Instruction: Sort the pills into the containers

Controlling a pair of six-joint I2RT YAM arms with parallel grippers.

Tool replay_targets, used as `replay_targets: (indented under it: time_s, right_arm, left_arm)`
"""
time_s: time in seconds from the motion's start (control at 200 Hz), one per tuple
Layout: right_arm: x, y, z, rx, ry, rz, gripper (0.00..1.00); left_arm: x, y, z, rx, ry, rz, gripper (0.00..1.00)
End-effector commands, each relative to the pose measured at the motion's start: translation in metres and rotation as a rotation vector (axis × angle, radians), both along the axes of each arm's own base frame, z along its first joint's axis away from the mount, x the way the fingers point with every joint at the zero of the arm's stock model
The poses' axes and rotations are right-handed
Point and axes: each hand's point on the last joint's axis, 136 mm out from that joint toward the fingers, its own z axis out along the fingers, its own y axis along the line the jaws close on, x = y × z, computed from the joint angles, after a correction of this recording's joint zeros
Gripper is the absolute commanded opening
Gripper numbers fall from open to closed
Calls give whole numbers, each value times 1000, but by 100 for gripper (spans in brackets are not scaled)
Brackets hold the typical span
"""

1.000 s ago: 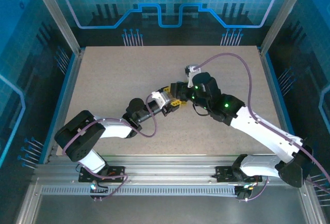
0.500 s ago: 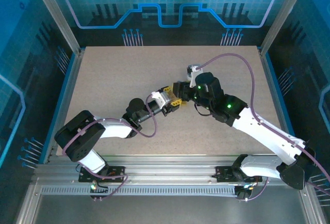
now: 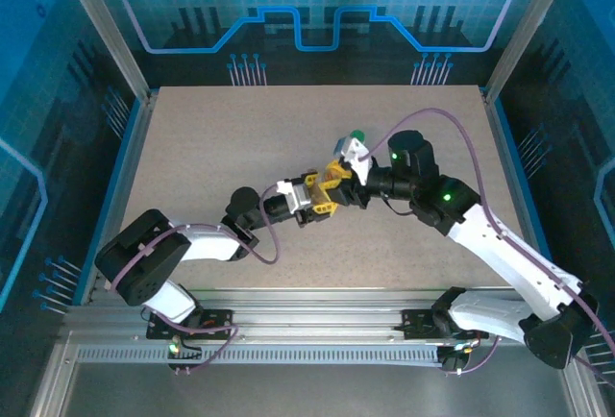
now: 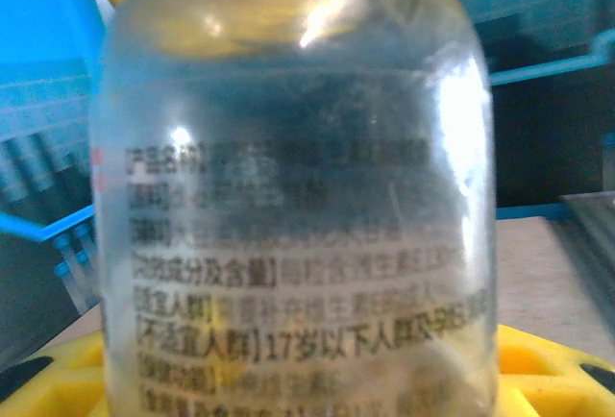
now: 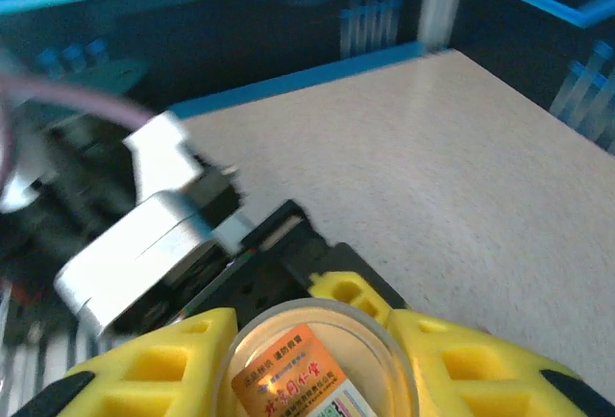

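- My left pincer (image 4: 298,383) is closed on the clear bottle (image 4: 298,148), held between its yellow pads (image 4: 550,367), printed label facing me.
- My right pincer (image 5: 309,367) clamps the same bottle's round end between its fingers.
- Beyond that pincer: the left pincer's body, then the table (image 5: 471,158).

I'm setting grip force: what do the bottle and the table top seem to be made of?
The bottle looks like glossy clear plastic or glass: background shows through, highlights sit near its top; which I cannot tell. The table top looks like matte speckled laminate or board: beige, fine flecks, no glare.
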Motion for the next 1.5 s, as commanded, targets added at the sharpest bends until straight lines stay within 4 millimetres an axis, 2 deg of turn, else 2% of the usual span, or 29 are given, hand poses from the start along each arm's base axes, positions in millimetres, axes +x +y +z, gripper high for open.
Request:
replay_targets:
  time_s: [0.0,0.165,0.39,0.5,0.555,0.64,0.75,0.936,1.111,1.146,1.166,1.311,1.491]
  right_arm:
    - [-57,-4,20,-19,-174,362,0]
    - [-77,-12,32,-26,-248,480,0]
    - [-81,-13,37,-73,-205,537,0]
    - [-66,-9,43,-65,-205,461,0]
    - [-48,-8,48,-54,-225,348,0]
    - [-17,-18,62,20,-249,126,0]
    - [6,-37,66,93,-211,-68,0]
    - [26,-64,52,196,-98,-341,0]
    - [35,-78,42,301,-54,-470,0]
    - [35,-80,45,316,-61,-480,0]
    - [37,-81,33,303,-45,-491,0]
    - [41,-87,12,327,-53,-534,0]
    - [44,-78,-25,313,-12,-505,0]
  left_arm:
    - [-35,-2,11,-12,-40,-184,0]
    - [-42,-4,8,0,-10,-243,0]
    - [-51,-8,6,19,21,-323,0]
    - [-46,-7,6,12,13,-289,0]
    - [-40,-5,6,7,1,-245,0]
    - [-28,-1,4,10,9,-168,0]
    - [-11,6,-1,22,50,-48,0]
    - [3,26,-12,-4,146,111,0]
    - [5,46,-35,1,274,212,0]
    - [6,50,-39,8,301,235,0]
    - [6,53,-42,12,318,248,0]
    - [12,64,-63,85,501,336,0]
    - [5,72,-95,229,683,382,0]
